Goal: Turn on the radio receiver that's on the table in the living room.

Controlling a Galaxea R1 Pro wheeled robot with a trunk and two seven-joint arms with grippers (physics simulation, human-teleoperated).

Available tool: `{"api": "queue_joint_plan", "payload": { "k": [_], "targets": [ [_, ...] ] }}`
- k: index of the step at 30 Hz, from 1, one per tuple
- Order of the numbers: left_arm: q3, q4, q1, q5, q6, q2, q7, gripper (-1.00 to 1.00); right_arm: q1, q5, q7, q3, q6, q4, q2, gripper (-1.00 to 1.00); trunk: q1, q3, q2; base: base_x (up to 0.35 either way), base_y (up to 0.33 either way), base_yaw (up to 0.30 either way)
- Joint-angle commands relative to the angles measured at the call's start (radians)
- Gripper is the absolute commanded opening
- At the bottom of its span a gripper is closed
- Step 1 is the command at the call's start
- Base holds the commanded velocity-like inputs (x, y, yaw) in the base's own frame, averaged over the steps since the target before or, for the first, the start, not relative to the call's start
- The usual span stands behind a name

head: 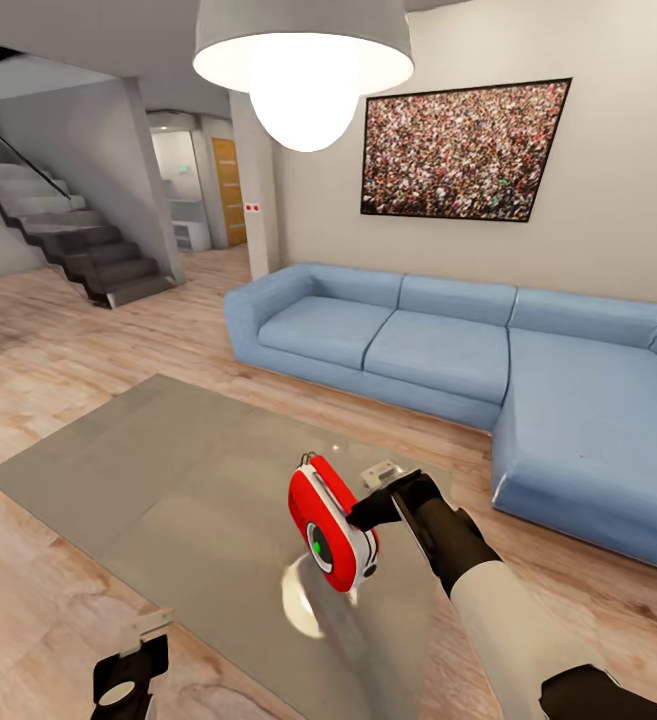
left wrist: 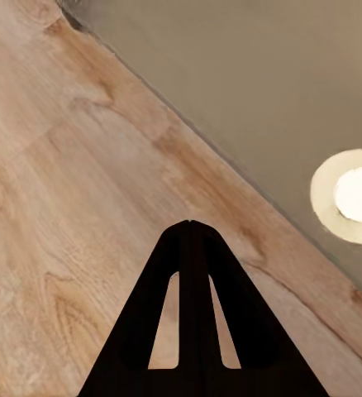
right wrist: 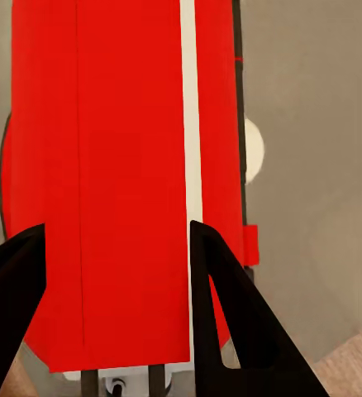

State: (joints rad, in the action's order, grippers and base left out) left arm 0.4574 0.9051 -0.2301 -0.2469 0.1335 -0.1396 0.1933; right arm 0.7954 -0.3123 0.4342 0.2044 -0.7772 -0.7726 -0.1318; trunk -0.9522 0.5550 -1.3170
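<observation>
The red radio receiver (head: 330,535) with its white edge band stands tilted on edge over the grey glossy table (head: 168,470), its round dial facing the near left and its thin loop handle on top. My right gripper (head: 373,515) reaches it from the right and is shut on its body. In the right wrist view the red radio receiver (right wrist: 123,182) lies between the two black fingers (right wrist: 226,314), with the table (right wrist: 313,124) behind. My left gripper (head: 128,680) hangs low at the near left, shut (left wrist: 189,225) and holding nothing, over wood floor beside the table edge (left wrist: 255,74).
The small white piece just behind the radio is part of my right gripper. A blue sectional sofa (head: 438,340) wraps the far and right sides. A dome pendant lamp (head: 303,60) hangs overhead, reflected in the tabletop. Stairs (head: 78,240) rise at the far left.
</observation>
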Motion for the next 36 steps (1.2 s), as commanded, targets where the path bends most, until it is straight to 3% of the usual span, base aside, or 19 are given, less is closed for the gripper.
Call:
{"api": "queue_joint_plan", "payload": {
  "k": [1,36],
  "targets": [
    [0.0,0.0,0.0,0.0,0.0,0.0,0.0,-1.0,0.0,0.006,0.0,0.0,-0.001,0.0,0.0,-1.0,0.0,0.0,0.0,0.302,0.105,0.0],
    [-0.006,0.009,0.0,0.005,-0.049,0.0,0.001,-1.0,-0.001,0.012,-0.011,0.0,-0.018,0.073,-0.006,-1.0,-0.008,0.006,-0.014,0.017,0.007,0.0]
  ]
}}
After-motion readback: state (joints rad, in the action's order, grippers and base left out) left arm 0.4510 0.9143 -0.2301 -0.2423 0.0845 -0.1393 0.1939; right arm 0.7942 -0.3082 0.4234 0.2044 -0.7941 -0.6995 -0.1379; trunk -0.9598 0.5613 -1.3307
